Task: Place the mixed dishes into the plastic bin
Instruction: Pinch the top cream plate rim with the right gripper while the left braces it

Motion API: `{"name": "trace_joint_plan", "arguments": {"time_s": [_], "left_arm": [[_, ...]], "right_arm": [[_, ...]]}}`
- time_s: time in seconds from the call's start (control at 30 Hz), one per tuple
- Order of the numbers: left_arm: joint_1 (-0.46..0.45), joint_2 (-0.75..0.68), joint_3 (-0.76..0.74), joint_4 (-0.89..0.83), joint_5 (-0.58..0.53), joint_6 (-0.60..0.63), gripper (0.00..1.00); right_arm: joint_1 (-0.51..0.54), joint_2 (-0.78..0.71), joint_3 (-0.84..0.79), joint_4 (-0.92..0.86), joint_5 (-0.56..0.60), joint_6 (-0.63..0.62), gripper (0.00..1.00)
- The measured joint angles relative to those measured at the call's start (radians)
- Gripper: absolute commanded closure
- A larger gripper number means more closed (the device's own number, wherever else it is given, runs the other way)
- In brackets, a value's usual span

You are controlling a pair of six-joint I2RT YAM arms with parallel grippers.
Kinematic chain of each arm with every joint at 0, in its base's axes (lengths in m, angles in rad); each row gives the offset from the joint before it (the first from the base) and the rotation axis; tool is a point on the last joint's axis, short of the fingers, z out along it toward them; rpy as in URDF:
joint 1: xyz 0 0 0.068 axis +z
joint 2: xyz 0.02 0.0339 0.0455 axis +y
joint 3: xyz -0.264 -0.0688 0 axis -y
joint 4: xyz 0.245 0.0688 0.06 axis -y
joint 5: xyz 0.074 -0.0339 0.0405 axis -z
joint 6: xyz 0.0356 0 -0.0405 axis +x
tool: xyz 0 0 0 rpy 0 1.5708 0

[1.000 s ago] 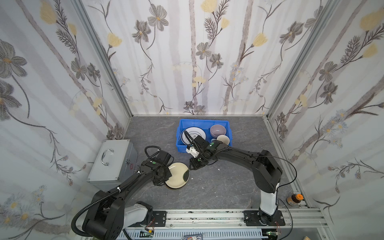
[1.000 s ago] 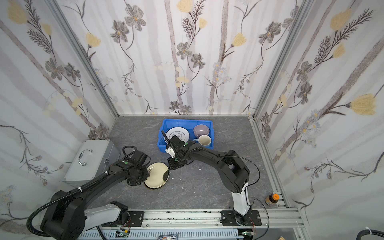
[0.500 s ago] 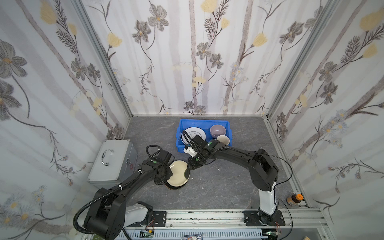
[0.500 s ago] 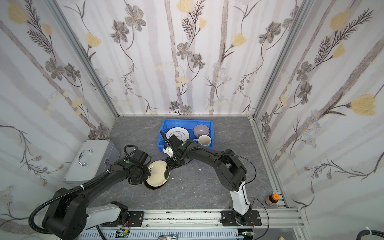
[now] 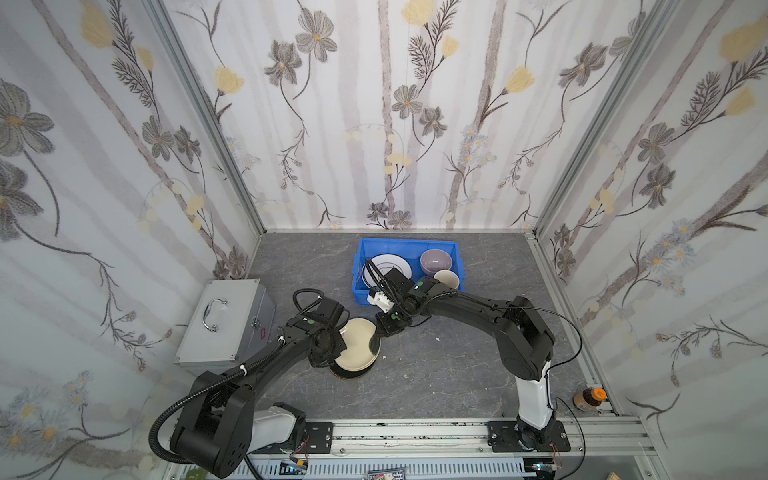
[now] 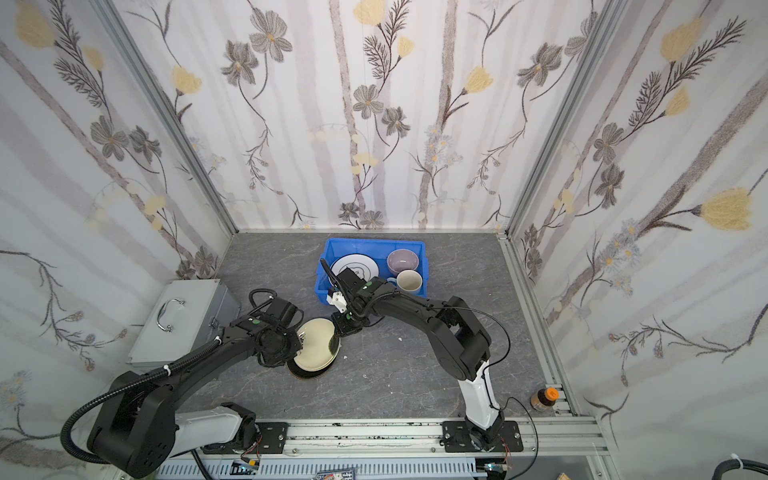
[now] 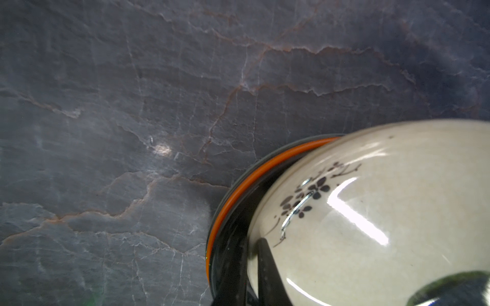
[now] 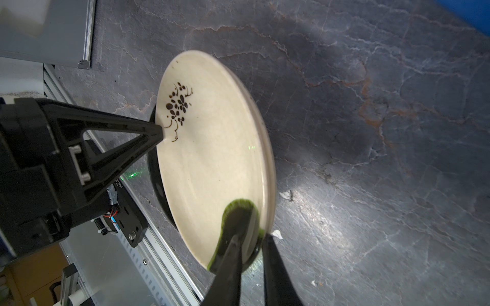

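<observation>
The cream plate (image 5: 356, 347) with a dark flower is tipped up on edge over a black plate (image 6: 306, 373) with an orange band (image 7: 238, 189) on the grey floor. My left gripper (image 7: 252, 286) is shut on the cream plate's rim near the flower, with one finger (image 7: 267, 273) on its upper face. My right gripper (image 8: 254, 246) is shut on the opposite rim, a finger on each side. The plastic bin (image 5: 360, 266) stands behind, holding a white dark-rimmed plate (image 5: 390, 262), a lilac bowl (image 5: 435, 260) and a mug (image 5: 446, 279).
A silver metal case (image 5: 226, 328) with a handle stands left of the plates, close to my left arm. A small brown bottle (image 5: 588, 400) sits on the rail at the front right. Flowered walls enclose the floor on three sides.
The cream plate has risen higher over the black plate. My right gripper has stayed at the plate's far rim.
</observation>
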Motion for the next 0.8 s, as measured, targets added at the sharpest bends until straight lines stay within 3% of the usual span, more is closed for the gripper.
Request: {"name": "trace_joint_plan", "arguments": {"time_s": [0.43,0.8], "left_arm": [[0.0,0.04,0.018,0.016,0.003,0.005,0.93],[-0.001,0.069,0.042,0.017,0.014,0.027,0.94]], "right_arm": [[-0.005,0.013,0.011,0.002,-0.059,-0.011,0.81],[-0.021,0.032,0.014,0.013,-0.109,-0.01,0.85]]}}
